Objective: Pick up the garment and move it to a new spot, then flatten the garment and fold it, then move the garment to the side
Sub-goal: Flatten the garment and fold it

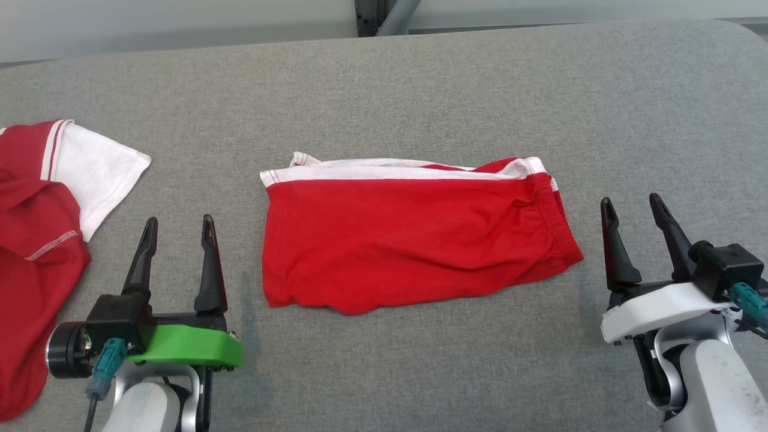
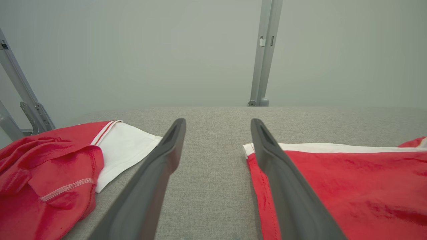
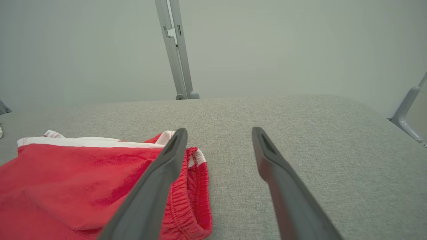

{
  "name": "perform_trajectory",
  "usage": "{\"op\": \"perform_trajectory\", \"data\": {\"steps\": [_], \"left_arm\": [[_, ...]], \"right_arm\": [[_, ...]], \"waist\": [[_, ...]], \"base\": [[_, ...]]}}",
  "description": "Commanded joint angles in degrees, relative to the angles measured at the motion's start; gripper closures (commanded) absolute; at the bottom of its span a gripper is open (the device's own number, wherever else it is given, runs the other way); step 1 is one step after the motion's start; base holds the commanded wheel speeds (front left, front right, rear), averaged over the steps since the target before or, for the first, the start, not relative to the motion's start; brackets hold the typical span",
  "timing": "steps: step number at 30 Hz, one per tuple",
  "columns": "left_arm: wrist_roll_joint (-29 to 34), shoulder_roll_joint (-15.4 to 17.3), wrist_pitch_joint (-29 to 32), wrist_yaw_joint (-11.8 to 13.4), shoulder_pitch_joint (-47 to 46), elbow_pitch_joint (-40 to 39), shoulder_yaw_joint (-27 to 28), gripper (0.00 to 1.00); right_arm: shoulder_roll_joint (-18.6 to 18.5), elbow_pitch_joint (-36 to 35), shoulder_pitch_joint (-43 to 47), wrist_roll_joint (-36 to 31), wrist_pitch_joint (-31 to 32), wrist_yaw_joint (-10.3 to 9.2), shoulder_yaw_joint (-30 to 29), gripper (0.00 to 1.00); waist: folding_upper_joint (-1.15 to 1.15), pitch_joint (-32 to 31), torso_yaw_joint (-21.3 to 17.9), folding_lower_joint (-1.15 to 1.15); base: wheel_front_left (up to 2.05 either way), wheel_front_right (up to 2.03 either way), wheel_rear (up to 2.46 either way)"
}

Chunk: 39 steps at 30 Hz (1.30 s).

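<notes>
Two grippers, both spread wide, nothing held. I see the folded red shorts (image 1: 414, 240) flat on the grey table (image 1: 420, 90), between left gripper (image 1: 180, 221) and right gripper (image 1: 631, 200), touching neither. Another red-and-white garment (image 1: 36, 240) lies left of the left gripper.

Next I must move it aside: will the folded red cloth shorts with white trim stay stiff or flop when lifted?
The folded red cloth shorts look thin and creased, so they are probably light and would likely droop and unfold if lifted by one edge. The grey woven surface looks rough, so a push would likely bunch them rather than slide them.
</notes>
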Motion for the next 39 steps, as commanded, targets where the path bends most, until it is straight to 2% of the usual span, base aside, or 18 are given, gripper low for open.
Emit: {"op": "perform_trajectory", "data": {"steps": [1, 8, 13, 25, 26, 27, 28, 33, 39], "left_arm": [[-0.1, 0.1, 0.0, 0.2, -0.3, -0.3, -0.1, 0.00], [-0.4, -0.1, -0.6, -0.9, -3.5, -0.5, 0.4, 0.00], [0.2, -1.1, -1.2, -2.2, -6.7, 0.9, 0.9, 0.00], [1.6, -2.3, -1.5, -3.4, -8.3, 2.4, 1.6, 0.00], [1.7, -2.4, -1.5, -3.6, -8.3, 2.5, 1.7, 0.00], [1.8, -2.6, -1.5, -3.7, -8.3, 2.6, 1.8, 0.00], [2.1, -2.7, -1.5, -3.8, -8.4, 2.6, 1.9, 0.00], [2.9, -3.0, -1.5, -4.2, -8.3, 2.7, 2.5, 0.00], [3.1, -3.1, -1.4, -4.7, -7.8, 2.8, 3.1, 0.00]], "right_arm": [[-0.6, 0.6, -0.6, 0.4, 0.1, -0.05, -0.3, 0.00], [-1.3, 5.9, -3.9, 1.3, 0.7, -0.05, 0.8, 0.00], [-1.4, 13.9, -6.9, 2.3, -0.6, -0.04, 2.5, 0.00], [-1.5, 21.7, -10.1, 5.8, -1.4, -0.07, 4.7, 0.00], [-1.6, 22.5, -10.3, 6.4, -1.1, -0.07, 5.1, 0.11], [-1.7, 23.0, -10.6, 7.1, -1.0, -0.07, 5.4, 0.68], [-1.9, 23.4, -10.7, 7.6, -1.0, -0.07, 5.7, 1.00], [-3.1, 23.4, -10.6, 12.4, -0.2, -0.15, 5.6, 1.00], [-6.9, 21.2, -9.3, 17.5, 0.9, -0.13, 4.2, 1.00]], "waist": [[0.00, 0.6, 0.4, 0.00], [0.00, 3.9, 2.4, 0.00], [0.00, 6.7, 4.7, 0.00], [0.00, 8.0, 5.4, 0.00], [0.00, 8.1, 5.4, 0.00], [0.00, 8.1, 5.4, 0.00], [0.00, 8.1, 5.3, 0.00], [0.00, 8.0, 4.8, 0.00], [0.00, 7.9, 3.8, 0.00]], "base": [[0.00, 0.00, 0.00], [0.00, 0.00, 0.00], [0.00, 0.00, 0.00], [0.00, 0.00, 0.00], [0.00, 0.00, 0.00], [0.00, 0.00, 0.00], [0.00, 0.00, 0.00], [0.00, 0.00, 0.00], [0.00, 0.00, 0.00]]}}
